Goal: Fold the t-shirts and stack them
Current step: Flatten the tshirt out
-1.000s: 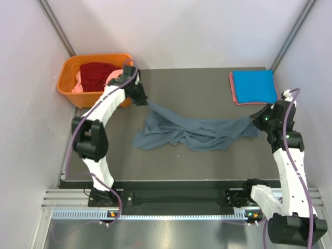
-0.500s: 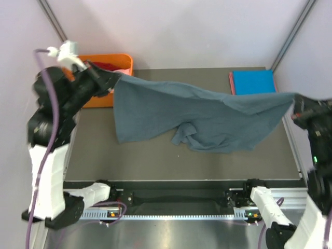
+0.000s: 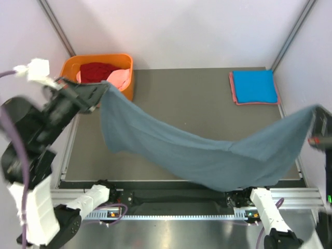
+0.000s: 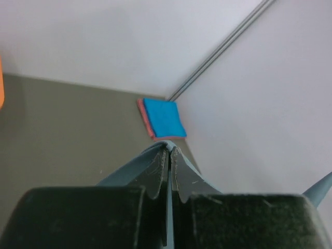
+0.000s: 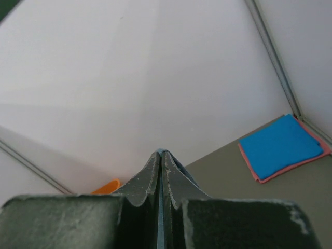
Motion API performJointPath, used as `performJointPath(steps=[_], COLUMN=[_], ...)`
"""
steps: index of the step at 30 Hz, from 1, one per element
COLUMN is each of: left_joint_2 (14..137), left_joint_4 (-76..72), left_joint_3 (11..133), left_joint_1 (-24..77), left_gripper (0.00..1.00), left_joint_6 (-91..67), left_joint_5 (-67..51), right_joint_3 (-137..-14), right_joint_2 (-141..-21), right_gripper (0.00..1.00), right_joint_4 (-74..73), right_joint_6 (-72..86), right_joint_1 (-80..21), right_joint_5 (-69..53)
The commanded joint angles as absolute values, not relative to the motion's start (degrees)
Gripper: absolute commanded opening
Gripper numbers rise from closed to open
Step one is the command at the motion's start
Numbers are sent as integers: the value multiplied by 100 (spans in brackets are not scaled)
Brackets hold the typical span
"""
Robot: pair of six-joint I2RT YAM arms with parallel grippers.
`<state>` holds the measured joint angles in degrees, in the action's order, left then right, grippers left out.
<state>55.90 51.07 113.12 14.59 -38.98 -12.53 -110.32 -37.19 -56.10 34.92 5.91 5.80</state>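
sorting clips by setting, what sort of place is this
Probably a robot lab test cell, not a home: plain white panel walls box in a dark grey table, with an orange plastic laundry basket and a slate grey-blue t-shirt stretched between the left gripper and right gripper.

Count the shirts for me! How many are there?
5: a grey shirt held up in the air, a blue shirt folded on a salmon shirt at the far right corner, and a dark red shirt and pink shirt in the basket. More may hide underneath.
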Motion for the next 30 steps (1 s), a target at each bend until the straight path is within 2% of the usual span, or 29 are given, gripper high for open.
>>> performJointPath(steps=[1,5,8,11,12,14,16,19,23,24,30], left_joint_2=[6573,7477,8792,10057,10342,10843,11293,11189,10243,10048,8562], left_joint_4=[4416,3509,3357,3401,3340,3156,2560,1838,1687,1714,2363], left_joint_3=[10627,10354,10896,12397,13245,14041,14615,14362,13327,12759,10735], left_joint_1=[1424,1424,1424,1424,1415,1380,1188,1081,1081,1081,1090], left_gripper=[0,0,0,0,0,0,0,0,0,0,0], left_joint_6=[-3867,-4008,-4034,-3964,-4060,-4270,-4963,-5458,-5265,-5143,-4221], left_joint_5=[-1301,-1564,-1512,-1748,-1906,-1968,-2274,-2373,-2417,-2452,-2138], right_joint_3=[-10319,-10282,-11203,-13116,-14340,-15167,-14838,-14352,-14485,-14345,-12565], right_joint_2=[-4902,-6053,-7405,-9031,-9853,-10421,-10433,-10090,-9906,-9783,-8555], right_gripper=[0,0,0,0,0,0,0,0,0,0,0], right_joint_4=[-4582,-3877,-3718,-3744,-3727,-3185,-1767,-619,-641,-694,-1597], right_joint_6=[3270,3375,3437,3550,3603,3866,4356,4815,4737,4755,4106], right_joint_1=[624,624,615,615,624,668,790,966,1291,1388,1644], right_joint_5=[220,-323,-631,-799,-835,-1000,-1125,-1046,-1219,-1343,-1635])
